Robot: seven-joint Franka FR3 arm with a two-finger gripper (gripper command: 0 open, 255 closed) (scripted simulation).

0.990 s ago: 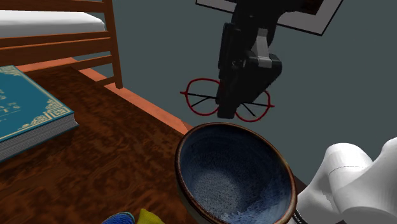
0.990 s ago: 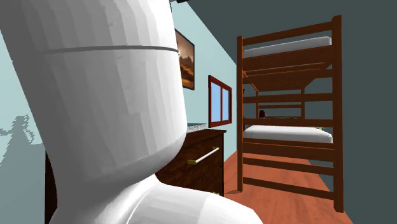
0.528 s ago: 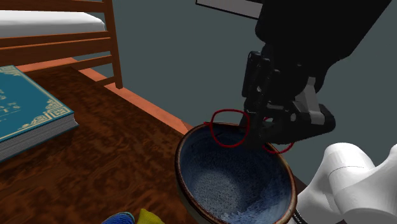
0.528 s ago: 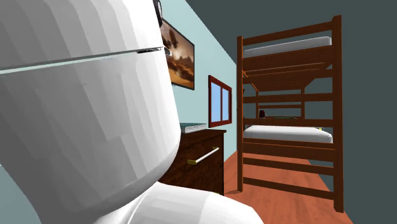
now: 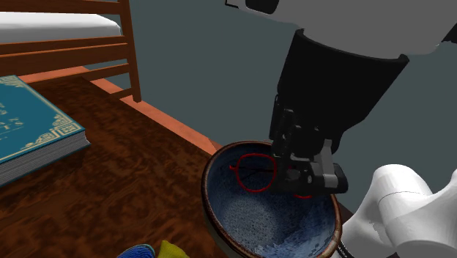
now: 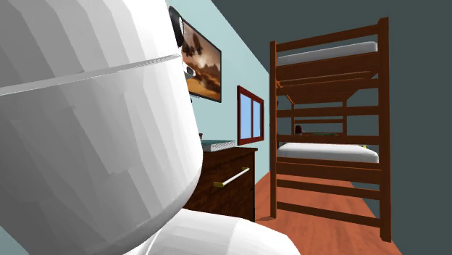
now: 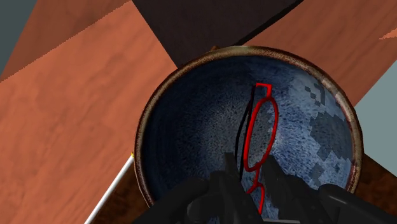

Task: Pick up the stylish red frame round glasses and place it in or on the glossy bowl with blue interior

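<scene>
One dark wood desk point(image 5: 132, 183) in shoulder view, one teal book point(image 5: 29, 124), one blue-lined bowl point(image 5: 207, 179). My claw point(image 5: 296, 183) is inside its rim, clamped on one pair of red glasses point(image 5: 253, 172). Second exterior view: one bunk bed point(image 6: 329, 138), one dresser point(image 6: 228, 181), orange wood floor point(image 6: 319, 224). Wrist view: glasses over the bowl's blue interior.

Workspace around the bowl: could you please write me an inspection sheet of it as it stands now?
Surface: dark reddish wood top, bearing book and bowl.
Job's things: red round glasses inside the rim of the bowl; bowl blue inside, brown-rimmed.
Clutter: teal book; a yellow item and a blue item at the shoulder view's lower edge.
Gripper: black gripper shut on the glasses, reaching down into the bowl.
Cables: nothing seen.
Surroundings: wooden bunk bed, framed picture, window, orange floor.
</scene>
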